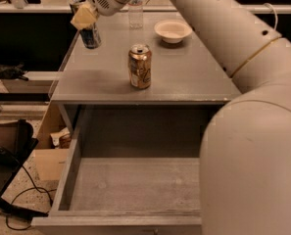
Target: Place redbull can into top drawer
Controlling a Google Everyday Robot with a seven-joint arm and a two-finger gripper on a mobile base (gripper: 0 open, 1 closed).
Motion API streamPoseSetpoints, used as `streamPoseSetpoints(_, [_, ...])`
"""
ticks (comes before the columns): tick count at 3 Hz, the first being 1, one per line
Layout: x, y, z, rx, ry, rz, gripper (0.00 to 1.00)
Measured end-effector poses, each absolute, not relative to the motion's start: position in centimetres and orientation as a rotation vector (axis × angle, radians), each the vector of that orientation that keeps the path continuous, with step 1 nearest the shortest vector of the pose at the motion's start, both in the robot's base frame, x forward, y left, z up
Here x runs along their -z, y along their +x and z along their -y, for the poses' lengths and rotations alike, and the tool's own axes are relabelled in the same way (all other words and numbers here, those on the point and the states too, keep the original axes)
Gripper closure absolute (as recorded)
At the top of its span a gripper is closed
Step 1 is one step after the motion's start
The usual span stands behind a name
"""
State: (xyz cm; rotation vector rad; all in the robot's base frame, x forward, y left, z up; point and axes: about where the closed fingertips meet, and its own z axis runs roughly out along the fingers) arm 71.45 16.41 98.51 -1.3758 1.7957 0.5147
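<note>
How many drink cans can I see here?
2. A slim silver-and-blue can is held by the gripper at the table's far left edge. A wider gold-brown can stands upright near the table's front middle. The arm could hide more on the right.

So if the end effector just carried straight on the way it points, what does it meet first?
The redbull can, already gripped by the end effector at the back left of the countertop. Past it, leftward and down, only dark space shows; depth unclear.
</note>
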Motion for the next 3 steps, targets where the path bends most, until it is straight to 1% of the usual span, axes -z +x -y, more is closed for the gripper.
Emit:
streamPoseSetpoints(1, [-104.1, 65.8, -13.5, -0.479, -1.29, -1.756, 1.0])
streamPoseSetpoints(2, [-108.2, 58.5, -10.2, -0.446, -1.189, -1.738, 1.0])
streamPoseSetpoints(3, [-104.8, 53.3, -7.6, -0.453, -1.173, -1.796, 1.0])
